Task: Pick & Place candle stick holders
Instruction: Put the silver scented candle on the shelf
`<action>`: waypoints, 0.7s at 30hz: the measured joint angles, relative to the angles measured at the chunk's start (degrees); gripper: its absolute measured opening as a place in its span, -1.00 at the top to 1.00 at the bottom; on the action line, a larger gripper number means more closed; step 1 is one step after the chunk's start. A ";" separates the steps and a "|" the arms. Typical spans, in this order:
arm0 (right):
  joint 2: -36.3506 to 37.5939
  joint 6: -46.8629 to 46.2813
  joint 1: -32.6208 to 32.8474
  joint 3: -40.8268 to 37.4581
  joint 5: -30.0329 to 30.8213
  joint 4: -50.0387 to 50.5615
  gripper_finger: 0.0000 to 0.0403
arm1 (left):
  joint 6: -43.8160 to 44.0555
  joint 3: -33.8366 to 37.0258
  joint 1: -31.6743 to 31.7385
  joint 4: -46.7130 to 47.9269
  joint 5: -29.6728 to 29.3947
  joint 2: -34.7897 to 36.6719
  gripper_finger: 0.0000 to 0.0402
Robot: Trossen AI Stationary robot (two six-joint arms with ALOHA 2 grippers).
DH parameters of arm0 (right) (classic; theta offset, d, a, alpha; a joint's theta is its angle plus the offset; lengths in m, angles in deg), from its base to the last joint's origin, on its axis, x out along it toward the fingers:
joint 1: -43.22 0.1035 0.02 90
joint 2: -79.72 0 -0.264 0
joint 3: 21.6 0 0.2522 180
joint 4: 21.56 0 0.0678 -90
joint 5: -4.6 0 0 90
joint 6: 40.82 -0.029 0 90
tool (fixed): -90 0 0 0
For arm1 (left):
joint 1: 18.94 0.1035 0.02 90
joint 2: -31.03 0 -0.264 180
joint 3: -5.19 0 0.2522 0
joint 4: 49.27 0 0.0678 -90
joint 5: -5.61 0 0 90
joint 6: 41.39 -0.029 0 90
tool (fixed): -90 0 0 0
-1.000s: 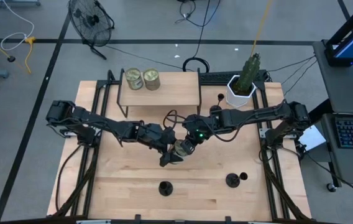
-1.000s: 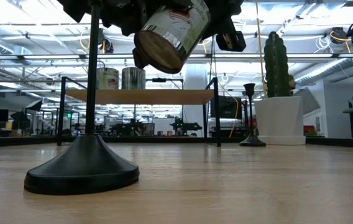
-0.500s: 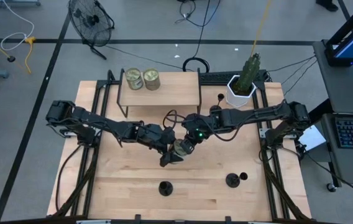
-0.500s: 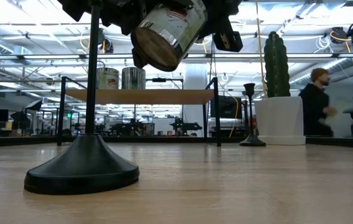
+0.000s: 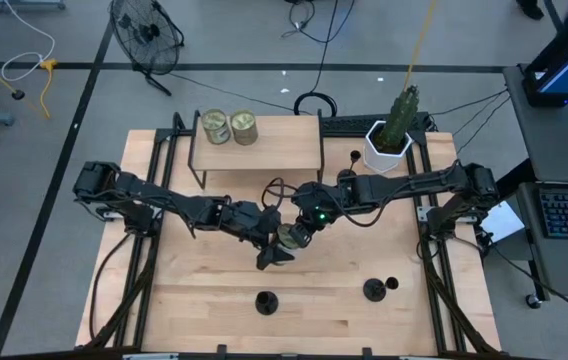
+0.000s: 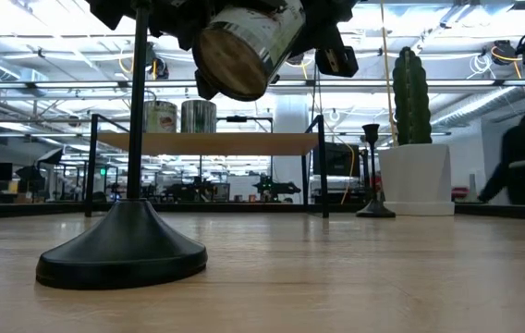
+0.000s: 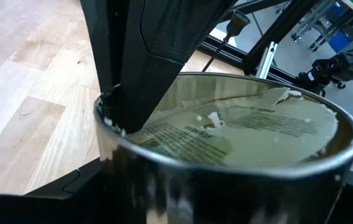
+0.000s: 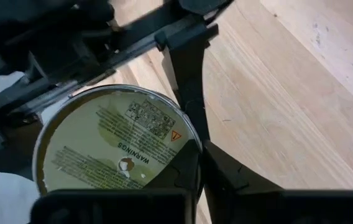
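You see a round greenish-yellow candle jar (image 5: 289, 236) with a printed warning label on its flat base, clasped mid-table between the left gripper (image 5: 280, 244), spread around it, and the right gripper (image 5: 304, 231), apparently pinching its rim. Black disc-based candle stick holders (image 5: 265, 301) stand near, another (image 5: 355, 157) beside the white cactus pot (image 5: 385, 149).

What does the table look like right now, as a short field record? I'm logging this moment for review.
jar: lifted above the table centre, tilted, between both grippers
right gripper: pinching the jar's rim
left gripper: at the jar from the other side
candle stick holders: three, standing, none held; a second one also near the front, the third beside the cactus pot
shelf: two more jars on it
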 joint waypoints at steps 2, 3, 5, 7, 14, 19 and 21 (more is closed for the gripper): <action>-0.02 0.15 -0.32 0.00 -0.15 -0.49 0.90 | 0.10 -0.02 -0.26 1.56 -0.25 0.02 -0.78; -0.02 0.15 -0.47 0.00 -0.19 -0.49 0.87 | 0.26 -0.02 -0.43 2.23 -0.43 0.02 -0.78; -0.02 0.15 -0.66 0.07 -0.41 -0.49 0.81 | 0.38 0.00 -0.75 3.58 -0.97 0.00 -0.78; -0.01 0.12 -0.66 0.08 -1.12 -0.46 0.75 | 0.52 0.12 -1.08 5.59 -1.90 -0.05 -0.78; 0.03 -0.05 -0.65 0.24 -3.77 -0.40 0.57 | 0.89 0.15 -1.34 8.56 -3.47 -0.13 -0.78; 0.57 -0.05 -0.65 0.22 -3.47 -0.06 0.51 | 0.99 0.13 -1.42 9.02 -3.98 -0.13 -0.78; 0.71 0.06 -0.65 0.22 -3.18 0.26 0.52 | 1.41 0.13 -1.41 9.74 -4.46 -0.13 -0.78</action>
